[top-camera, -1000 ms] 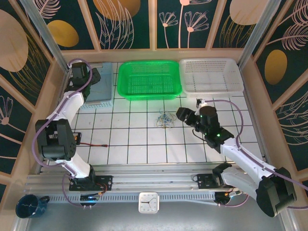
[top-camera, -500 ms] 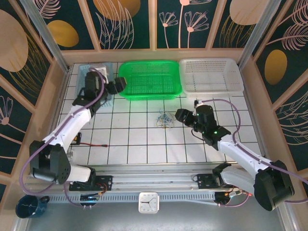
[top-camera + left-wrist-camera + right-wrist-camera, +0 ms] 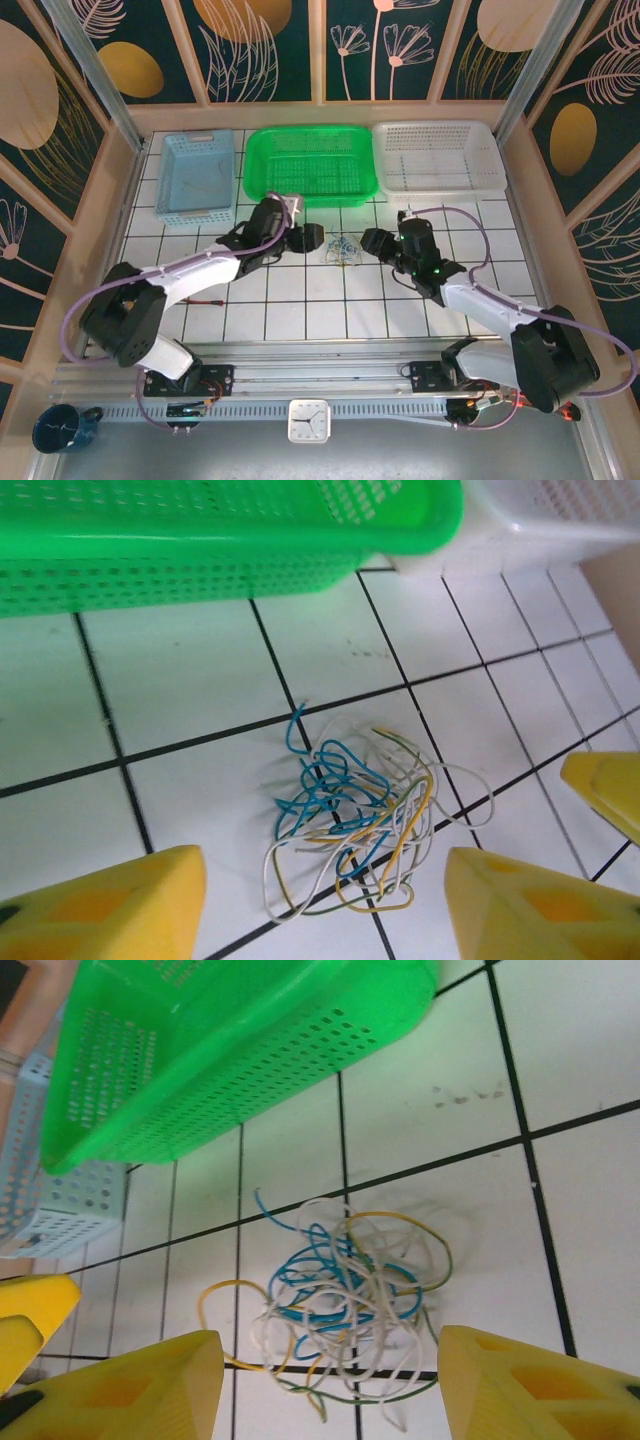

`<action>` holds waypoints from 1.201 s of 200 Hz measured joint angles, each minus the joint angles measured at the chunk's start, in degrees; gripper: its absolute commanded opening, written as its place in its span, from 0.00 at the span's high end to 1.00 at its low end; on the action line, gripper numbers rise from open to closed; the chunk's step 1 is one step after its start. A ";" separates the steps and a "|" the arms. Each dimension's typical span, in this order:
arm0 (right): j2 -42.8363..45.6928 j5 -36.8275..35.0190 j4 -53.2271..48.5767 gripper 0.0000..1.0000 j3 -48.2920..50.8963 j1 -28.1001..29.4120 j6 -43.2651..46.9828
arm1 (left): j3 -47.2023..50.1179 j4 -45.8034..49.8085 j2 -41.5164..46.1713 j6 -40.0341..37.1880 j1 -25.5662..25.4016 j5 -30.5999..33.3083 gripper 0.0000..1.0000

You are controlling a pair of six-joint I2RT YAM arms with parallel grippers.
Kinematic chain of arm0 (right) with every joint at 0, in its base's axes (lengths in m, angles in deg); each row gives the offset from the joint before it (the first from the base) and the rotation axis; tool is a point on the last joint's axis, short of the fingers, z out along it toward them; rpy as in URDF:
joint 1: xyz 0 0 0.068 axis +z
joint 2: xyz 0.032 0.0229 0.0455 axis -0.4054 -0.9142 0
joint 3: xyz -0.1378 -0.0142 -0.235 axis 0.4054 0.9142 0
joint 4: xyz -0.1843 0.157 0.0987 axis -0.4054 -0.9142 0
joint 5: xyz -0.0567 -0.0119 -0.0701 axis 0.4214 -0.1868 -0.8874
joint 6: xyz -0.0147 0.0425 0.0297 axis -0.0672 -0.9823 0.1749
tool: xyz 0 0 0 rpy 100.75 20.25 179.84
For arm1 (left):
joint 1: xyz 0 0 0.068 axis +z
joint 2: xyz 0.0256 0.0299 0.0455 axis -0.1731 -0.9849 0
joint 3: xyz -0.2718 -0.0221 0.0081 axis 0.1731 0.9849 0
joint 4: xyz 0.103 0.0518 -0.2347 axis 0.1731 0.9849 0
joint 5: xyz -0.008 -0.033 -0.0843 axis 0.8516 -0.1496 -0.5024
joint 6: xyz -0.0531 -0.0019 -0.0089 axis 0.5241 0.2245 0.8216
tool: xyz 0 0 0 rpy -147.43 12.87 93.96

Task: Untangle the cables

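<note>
Glossy tiles (image 3: pixel 190 690), green basket (image 3: pixel 200 550) of perforated plastic (shiny), smooth thin cables (image 3: pixel 350 820)

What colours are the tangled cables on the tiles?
The cables are blue, yellow and white; the left wrist view shows them best.

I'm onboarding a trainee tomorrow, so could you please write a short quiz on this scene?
1. True or false: the cables lie inside the green basket.
2. The left gripper is: A) shut on the cables; B) open, near the cables; C) shut and empty.
3. What colour is the basket right of the green one?
Key: 1 false; 2 B; 3 white.
</note>
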 measured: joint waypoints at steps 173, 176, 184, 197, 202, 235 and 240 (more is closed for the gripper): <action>-16.39 0.33 11.80 0.46 -2.12 0.00 -3.17 | -6.91 -1.77 -11.82 -2.10 -5.01 -1.44 0.65; -16.57 0.35 11.98 0.46 -2.21 0.00 -3.21 | -7.17 -1.75 -12.09 -2.16 -5.01 -1.44 0.65; -17.16 0.52 12.35 0.46 -2.49 0.00 -3.58 | -7.72 -1.77 -12.72 -2.34 -5.01 -1.44 0.68; -18.08 0.85 13.00 0.46 -2.86 0.00 -3.82 | -8.37 -1.77 -13.60 -2.73 -5.01 -1.44 0.73; -18.34 0.98 13.14 0.46 -2.97 0.00 -3.98 | -8.50 -1.77 -13.81 -2.89 -5.01 -1.44 0.74; -20.41 1.75 14.47 0.47 -3.50 0.00 -4.42 | -8.68 -1.77 -14.47 -3.06 -5.01 -1.42 0.88; -20.72 1.75 14.69 0.47 -3.50 0.00 -4.46 | -8.68 -1.79 -14.49 -2.99 -5.01 -1.38 0.91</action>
